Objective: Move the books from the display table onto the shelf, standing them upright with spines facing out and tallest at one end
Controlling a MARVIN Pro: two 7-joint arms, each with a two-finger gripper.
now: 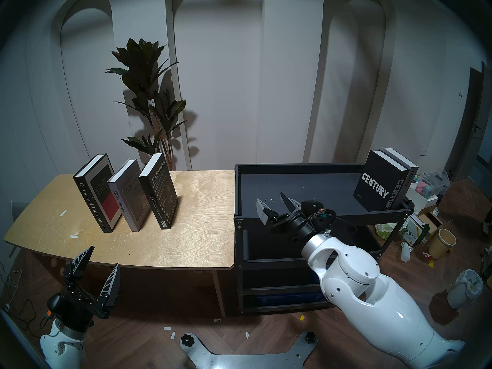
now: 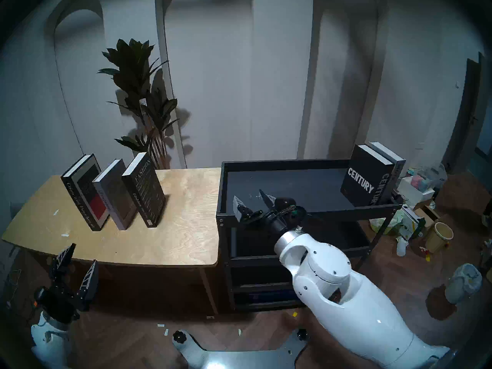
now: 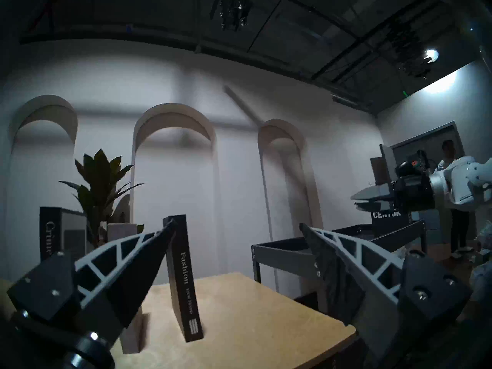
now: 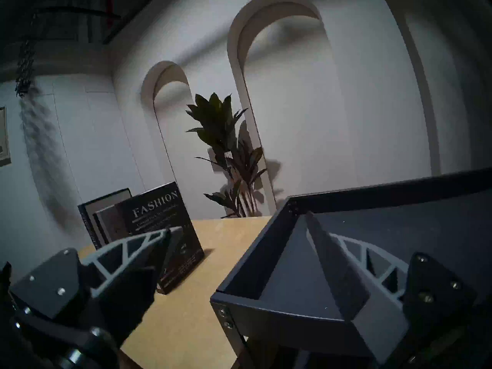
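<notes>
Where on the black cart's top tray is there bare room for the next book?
The cart's top tray is bare from its table-side rim across to the Century book. The right end effector, open, hangs over the front left. The far right end is crowded with two books.

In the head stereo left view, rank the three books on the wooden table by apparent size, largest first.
1. Crime and Punishment, tallest.
2. and 3. Fashion and the grey Discontent look close in size; Discontent is partly hidden behind Fashion, so I won't rank them.
</notes>
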